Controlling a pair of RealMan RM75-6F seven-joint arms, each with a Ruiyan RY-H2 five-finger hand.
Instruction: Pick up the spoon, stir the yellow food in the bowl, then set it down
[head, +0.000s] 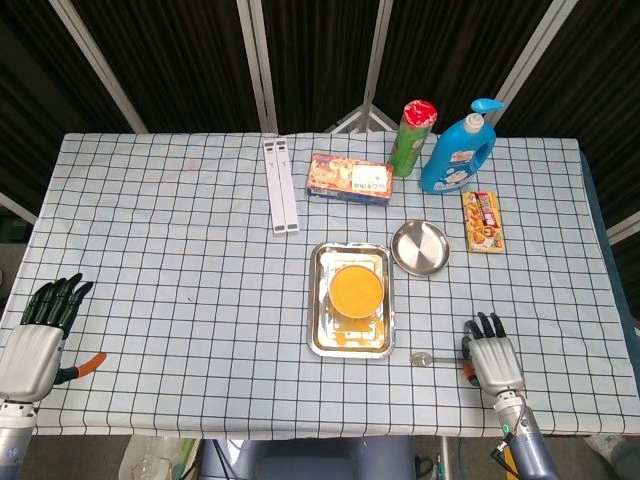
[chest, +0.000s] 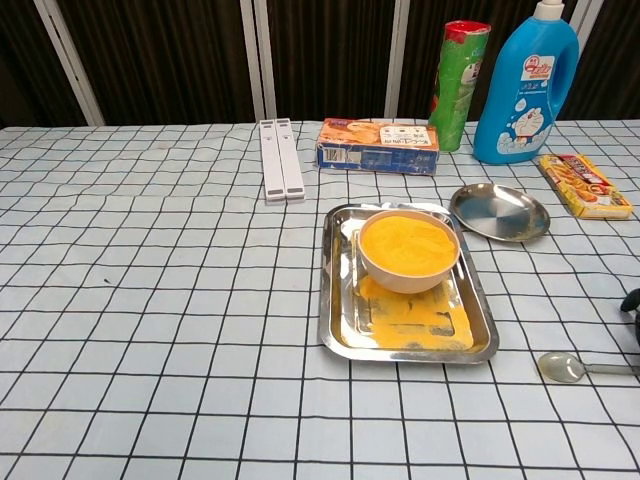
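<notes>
Task status: nothing done yet. Spoon (head: 424, 357) lies flat on the surface, just right of the tray (head: 318, 335), with your right hand (head: 493, 362) over its handle; grip cannot be told. Bowl (head: 357, 291) of yellow food sits in the tray, unstirred. Your left hand (head: 36, 343) rests well apart, fingers extended, empty.

Both hands look alike — the left hand (head: 38, 340) and right hand (head: 493, 357) have pale grey backs, black fingers and an orange-red thumb piece. The right wrist is silver-grey — a green light shows there.
</notes>
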